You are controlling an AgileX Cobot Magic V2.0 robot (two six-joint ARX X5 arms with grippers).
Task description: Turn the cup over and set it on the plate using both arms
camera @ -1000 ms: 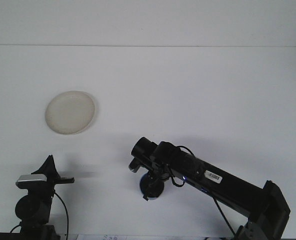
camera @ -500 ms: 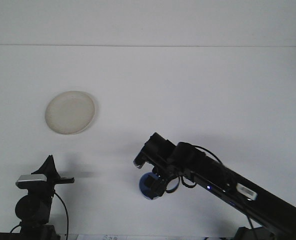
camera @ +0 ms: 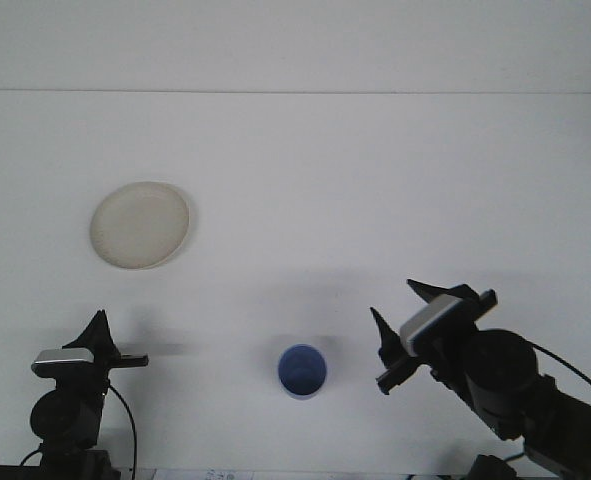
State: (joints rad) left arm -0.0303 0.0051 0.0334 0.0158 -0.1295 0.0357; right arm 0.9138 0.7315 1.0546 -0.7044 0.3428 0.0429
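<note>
Blue cup (camera: 302,371) stood upright on the white tabletop (camera: 375,180), mouth facing up, near the front edge and roughly midway between the two arms. Its interior appeared empty. The cream-coloured plate (camera: 140,224) lay flat well apart from the cup, toward the rear left, with nothing on it.

The right end effector (camera: 393,322) was held above the tabletop just to the right of the cup and clear of it, its two dark fingers (camera: 384,335) spread apart in a released state and grasping nothing. A light grey housing sat behind the fingers, and a black cable ran along the right arm (camera: 520,390) toward the lower right corner.

The left end effector (camera: 135,360) was at the lower left, low and near the front edge, well apart from both the cup and the plate. Only a short dark tip projected to the right from its grey-topped body; it was holding nothing, and whether its fingers were released or clenched cannot be told from this view.
</note>
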